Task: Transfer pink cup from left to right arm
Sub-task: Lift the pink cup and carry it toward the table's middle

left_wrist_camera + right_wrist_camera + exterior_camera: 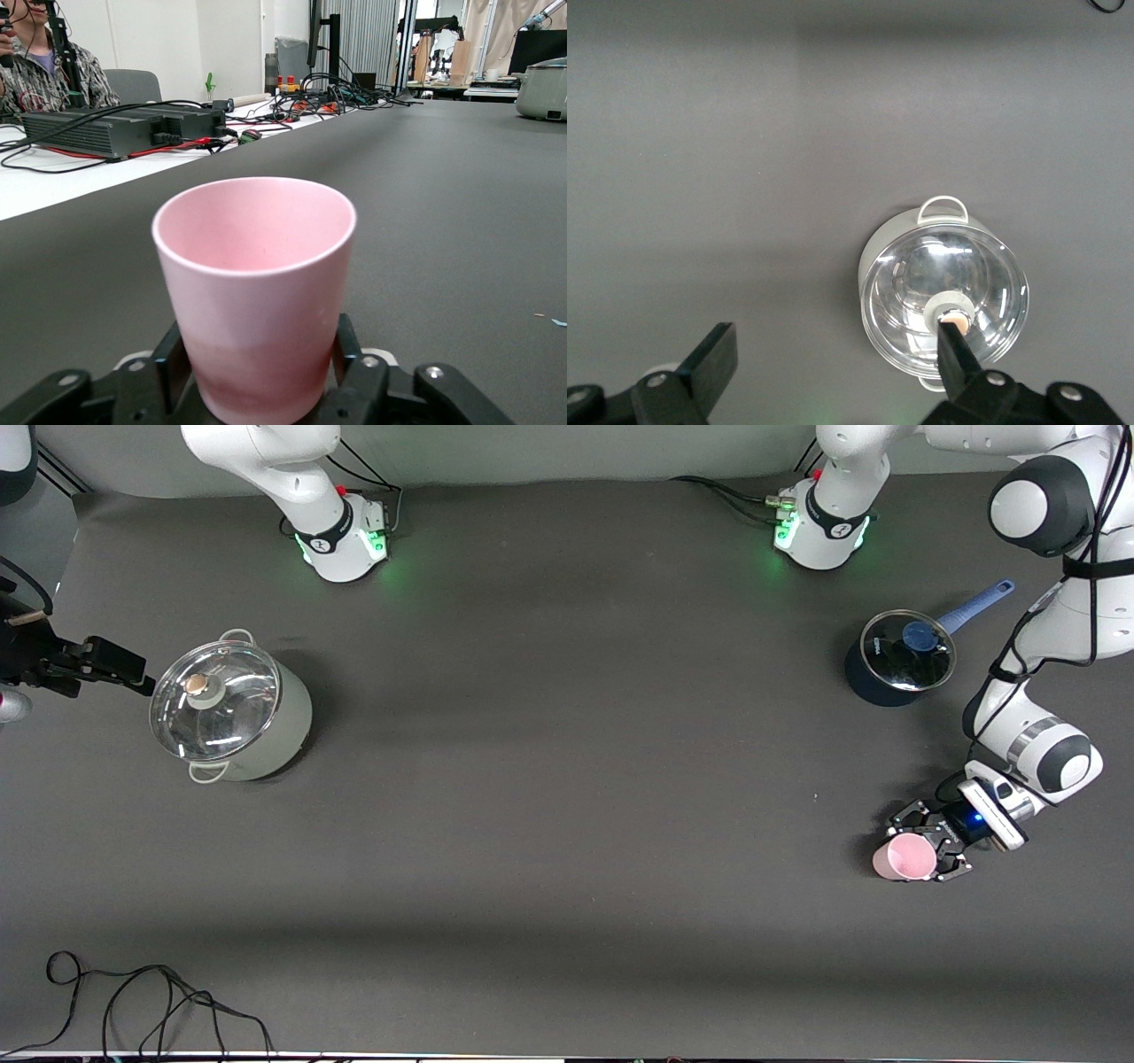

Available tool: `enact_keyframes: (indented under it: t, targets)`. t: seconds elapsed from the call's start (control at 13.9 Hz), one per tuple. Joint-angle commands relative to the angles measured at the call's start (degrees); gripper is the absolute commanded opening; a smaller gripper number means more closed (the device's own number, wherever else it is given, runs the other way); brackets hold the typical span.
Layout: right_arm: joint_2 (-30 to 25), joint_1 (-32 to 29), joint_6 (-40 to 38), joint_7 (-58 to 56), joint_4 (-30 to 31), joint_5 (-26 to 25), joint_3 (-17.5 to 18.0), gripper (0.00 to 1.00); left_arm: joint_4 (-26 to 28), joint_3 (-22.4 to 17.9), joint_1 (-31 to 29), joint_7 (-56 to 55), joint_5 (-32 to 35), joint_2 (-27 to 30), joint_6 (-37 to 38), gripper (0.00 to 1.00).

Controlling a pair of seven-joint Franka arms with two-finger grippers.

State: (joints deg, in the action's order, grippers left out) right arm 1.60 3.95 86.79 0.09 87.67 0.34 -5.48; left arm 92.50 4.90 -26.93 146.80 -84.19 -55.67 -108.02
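The pink cup (904,857) is upright with its mouth up, near the left arm's end of the table and nearer the front camera than the blue saucepan. My left gripper (926,849) reaches in low and level and is shut on the cup's lower part. In the left wrist view the cup (257,283) fills the middle, with a black finger (173,359) pressed on each side. I cannot tell whether the cup rests on the table. My right gripper (97,664) hangs open and empty high over the right arm's end. It (833,354) looks down beside the pale pot.
A pale pot with a glass lid (230,713) stands toward the right arm's end, and shows in the right wrist view (943,292). A dark blue saucepan with a glass lid and blue handle (899,657) stands near the left arm's base. A black cable (159,1001) lies at the front edge.
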Motion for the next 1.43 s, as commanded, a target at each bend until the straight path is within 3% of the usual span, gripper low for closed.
enact_keyframes:
  t: [0.0,0.36,0.57,0.79,1.0,1.15,1.36]
  targets:
    - [0.3,0.1,-0.7,-0.9,-0.9,0.4,-0.2,1.0,-0.4,-0.2,0.7,1.1,-1.2,-0.2,-1.1,0.48]
    - [0.2,0.1,-0.7,-0.9,-0.9,0.4,-0.2,1.0,2.1,0.7,2.0,-2.6,-1.4,3.8,-2.9,0.4]
    - [0.2,0.1,-0.7,-0.7,-0.9,0.5,-0.3,1.0,8.5,5.9,2.4,-3.1,-4.0,10.3,-8.8,0.4]
    - [0.3,0.1,-0.7,-0.8,-0.8,0.5,-0.3,1.0,15.1,14.2,2.4,-3.1,-9.3,17.9,-17.4,0.38]
    - [0.3,0.2,-0.7,-0.4,-0.5,0.5,-0.3,1.0,21.8,25.2,2.2,-3.1,-18.3,26.5,-28.8,0.38]
    - [0.3,0.4,-0.7,2.3,-0.3,0.8,-0.2,1.0,26.0,31.0,2.2,-3.1,-24.4,32.5,-30.6,0.39]
    - [0.2,0.4,-0.9,14.5,-0.3,4.3,-0.2,1.0,26.4,42.9,3.6,-3.2,-36.1,37.5,-41.7,0.4]
